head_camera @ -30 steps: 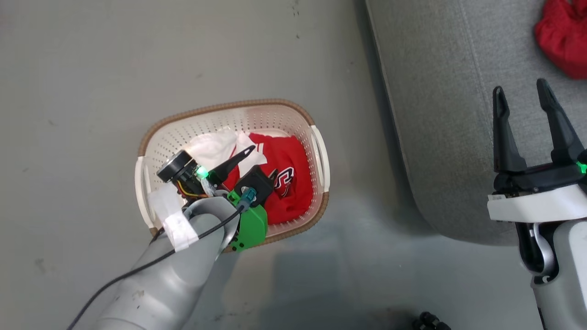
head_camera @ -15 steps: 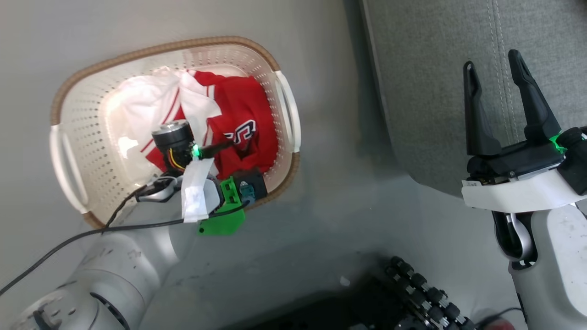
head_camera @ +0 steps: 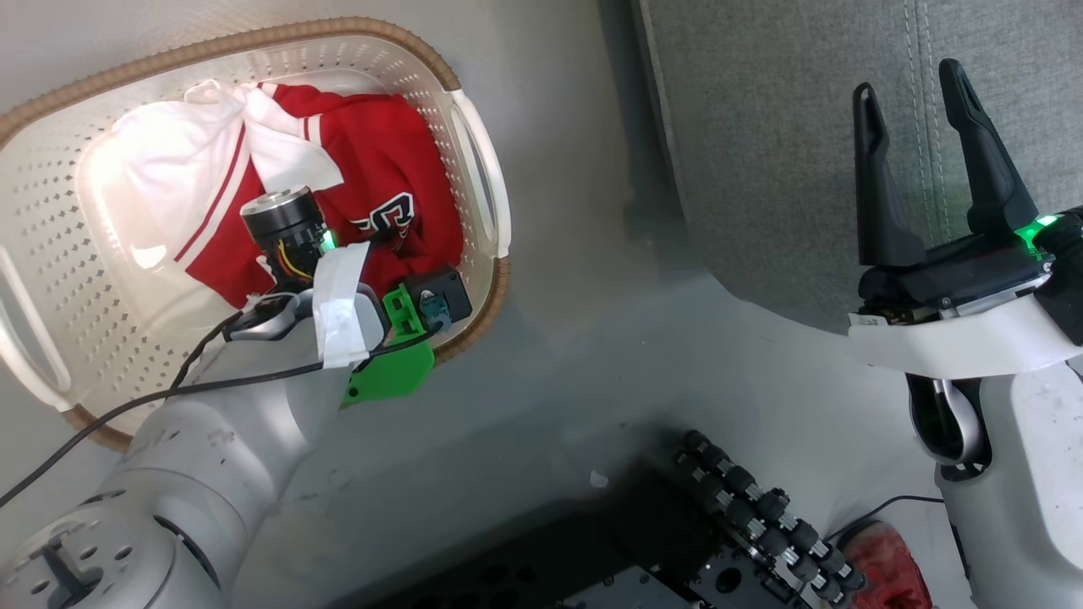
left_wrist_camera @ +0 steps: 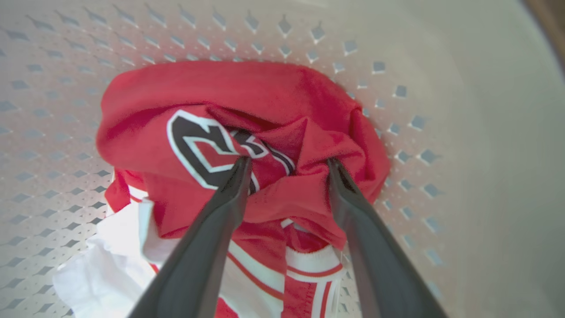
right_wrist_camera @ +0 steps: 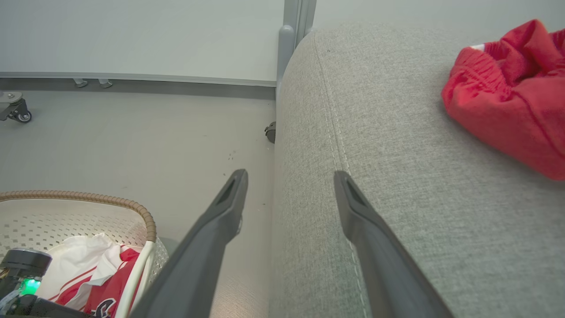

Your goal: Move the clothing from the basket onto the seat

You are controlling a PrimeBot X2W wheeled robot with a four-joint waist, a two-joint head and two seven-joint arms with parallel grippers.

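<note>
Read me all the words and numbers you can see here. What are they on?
Black-and-white lettering on the red soft-fabric garment in the cream perforated plastic basket: crumpled, partly folded under, cannot be read.
Small sticker on the right arm's white wrist cuff: too small to read.

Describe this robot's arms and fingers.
Both arms are smooth pale grey shells, each ending in two long, tapering dark fingers. The left arm carries a green plastic bracket, white tape and a black cable; the right arm has a white collar and green light.
</note>
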